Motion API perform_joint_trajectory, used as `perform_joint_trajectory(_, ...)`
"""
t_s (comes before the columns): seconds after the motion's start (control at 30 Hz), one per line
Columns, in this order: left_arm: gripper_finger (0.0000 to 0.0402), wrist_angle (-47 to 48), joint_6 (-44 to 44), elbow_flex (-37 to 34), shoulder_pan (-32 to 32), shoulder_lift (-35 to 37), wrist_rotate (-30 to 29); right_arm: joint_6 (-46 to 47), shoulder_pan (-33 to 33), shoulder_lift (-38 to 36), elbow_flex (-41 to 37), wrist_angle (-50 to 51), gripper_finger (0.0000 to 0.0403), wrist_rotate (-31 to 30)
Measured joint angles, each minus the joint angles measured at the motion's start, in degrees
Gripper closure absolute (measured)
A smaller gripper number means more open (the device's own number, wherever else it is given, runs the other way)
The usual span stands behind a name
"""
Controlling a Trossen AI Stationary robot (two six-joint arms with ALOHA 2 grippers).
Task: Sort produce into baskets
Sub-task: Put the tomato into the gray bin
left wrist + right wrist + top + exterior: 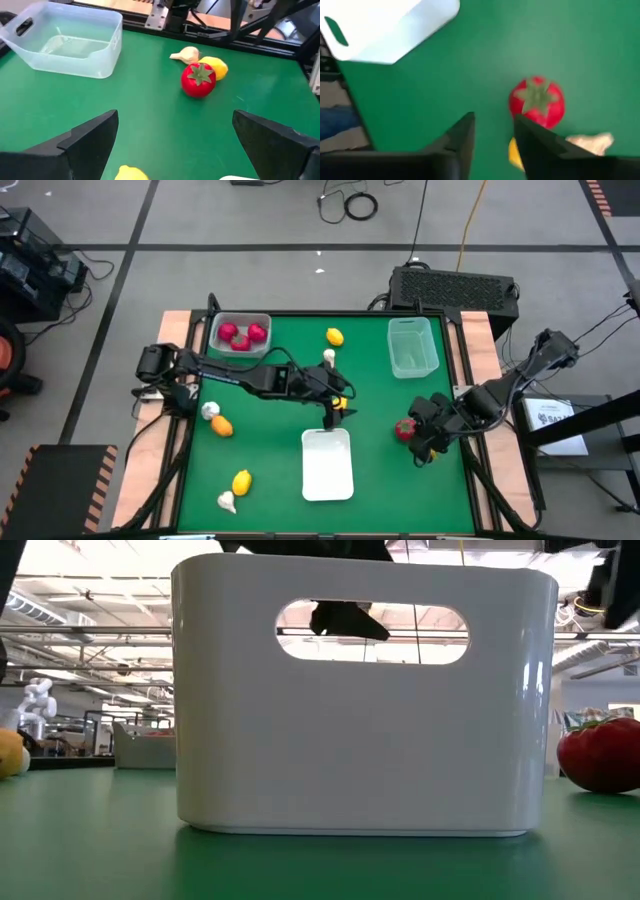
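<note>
Red tomato (404, 429) on green table (280, 450), right gripper (420, 442) beside it

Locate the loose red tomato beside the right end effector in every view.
High view: tomato right of centre, on the green mat.
Low view: tomato at the right edge.
Left wrist view: tomato near centre.
Right wrist view: tomato right of centre.
Shared landmark: white tub, also in low and right wrist views.
</note>
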State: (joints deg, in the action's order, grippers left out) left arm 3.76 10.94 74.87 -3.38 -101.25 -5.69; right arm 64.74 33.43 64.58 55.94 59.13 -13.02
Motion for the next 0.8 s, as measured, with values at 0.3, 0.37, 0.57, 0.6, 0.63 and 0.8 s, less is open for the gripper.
perform_joint_trajectory(0.3, 0.0004, 11.2, -3.8, 3.5, 2.5, 0.7, -0.6, -1.1, -1.1, 5.8, 0.0, 0.4, 0.0084, -0.3)
perform_joint_trajectory(0.37, 0.0004, 11.3, -3.8, 3.7, 2.7, 0.5, -0.6, -1.6, -1.7, 7.6, 0.0, 0.4, 0.0057, 1.2)
perform_joint_trajectory(0.57, 0.0004, 12.4, -3.9, 4.0, 3.0, 0.6, -0.7, -0.7, -4.5, 12.8, -0.1, 1.6, 0.0016, 2.4)
perform_joint_trajectory(0.6, 0.0004, 12.7, -3.9, 4.0, 3.1, 0.6, -0.7, -0.1, -5.3, 13.7, -0.1, 2.3, 0.0015, 2.9)
perform_joint_trajectory(0.63, 0.0004, 12.9, -3.9, 4.0, 3.1, 0.6, -0.7, 0.5, -6.1, 14.6, -0.1, 2.8, 0.0015, 3.9)
perform_joint_trajectory(0.8, 0.0004, 14.1, -3.9, 4.0, 3.3, 0.6, -0.8, 0.8, -10.0, 18.3, -0.1, 2.9, 0.0014, 9.9)
